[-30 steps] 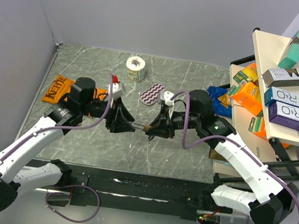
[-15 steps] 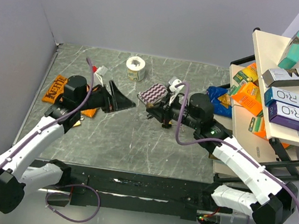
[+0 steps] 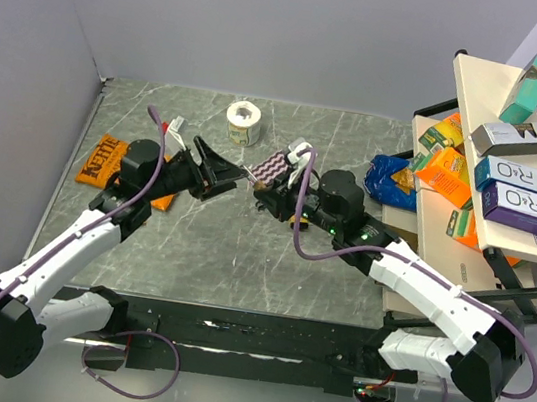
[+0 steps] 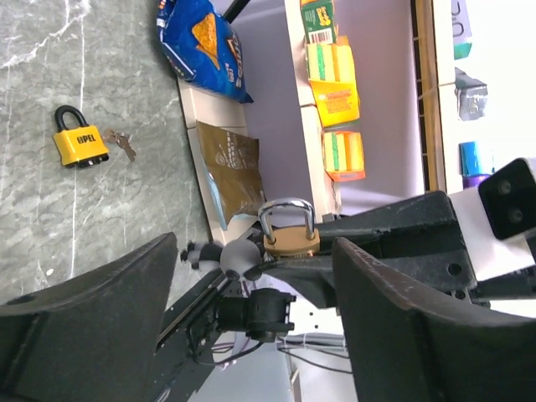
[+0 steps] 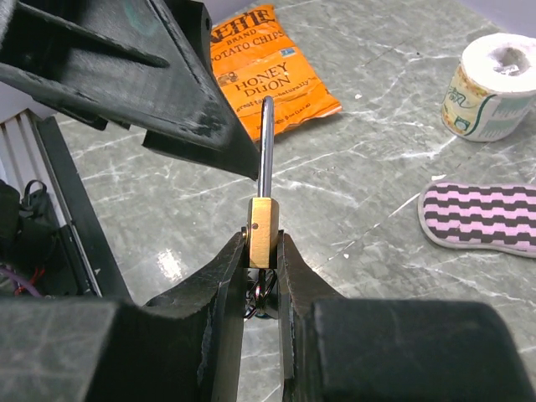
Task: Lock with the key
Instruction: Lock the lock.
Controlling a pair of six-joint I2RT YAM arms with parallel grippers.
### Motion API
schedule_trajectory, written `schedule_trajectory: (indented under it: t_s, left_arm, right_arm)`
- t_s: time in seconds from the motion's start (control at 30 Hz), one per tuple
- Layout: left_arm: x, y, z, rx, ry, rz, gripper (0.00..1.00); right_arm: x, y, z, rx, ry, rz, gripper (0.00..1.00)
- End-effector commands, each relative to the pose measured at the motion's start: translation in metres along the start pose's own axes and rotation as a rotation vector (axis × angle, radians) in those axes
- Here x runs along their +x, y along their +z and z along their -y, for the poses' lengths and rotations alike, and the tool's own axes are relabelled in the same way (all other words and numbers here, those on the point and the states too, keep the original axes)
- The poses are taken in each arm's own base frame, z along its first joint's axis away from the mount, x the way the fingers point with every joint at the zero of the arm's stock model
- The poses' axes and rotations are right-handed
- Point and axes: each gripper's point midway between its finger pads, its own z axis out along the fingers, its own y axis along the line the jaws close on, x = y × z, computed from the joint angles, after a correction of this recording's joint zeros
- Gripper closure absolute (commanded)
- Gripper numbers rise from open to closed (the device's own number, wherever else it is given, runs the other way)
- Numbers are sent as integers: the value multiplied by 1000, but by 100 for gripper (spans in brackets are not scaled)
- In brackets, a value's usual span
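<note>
A small brass padlock (image 5: 262, 228) with a silver shackle is clamped upright between the fingers of my right gripper (image 5: 262, 243), held above the table. A key ring (image 5: 266, 295) hangs under the padlock between the fingers. In the top view the right gripper (image 3: 270, 201) holds the padlock (image 3: 262, 192) near mid-table. My left gripper (image 3: 236, 171) is open and empty, its jaws spread wide just left of the padlock. In the left wrist view the padlock (image 4: 290, 237) sits between my left fingers (image 4: 109, 318), untouched by them.
A yellow padlock (image 4: 79, 144) with keys (image 4: 124, 144) lies on the table near a blue chip bag (image 3: 393, 179). An orange chip bag (image 3: 103, 158), a toilet roll (image 3: 244, 122) and a striped pad (image 3: 276, 167) lie at the back. A rack of boxes (image 3: 519, 148) stands right.
Both grippers have moved from the table's middle toward the back. The left gripper has swung toward the back, and now stands open beside the padlock that the right gripper holds.
</note>
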Motion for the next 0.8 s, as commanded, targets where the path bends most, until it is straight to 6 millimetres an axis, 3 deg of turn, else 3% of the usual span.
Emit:
schedule_trajectory:
  t_s: [0.0,0.13,0.37,0.77]
  left_arm:
    - [-7,4,8,18,-28,54,26]
    - [-8,9,3,-3,-78,58,27]
    - [-5,14,22,57,-32,61,42]
    - [-3,19,17,43,-58,60,58]
  right_arm:
    - [-45,3,-8,-3,-15,129,100]
    - [-44,6,-9,7,-16,124,100]
    - [-45,10,-13,0,-6,125,100]
    - [-41,13,-18,-18,-4,120,100]
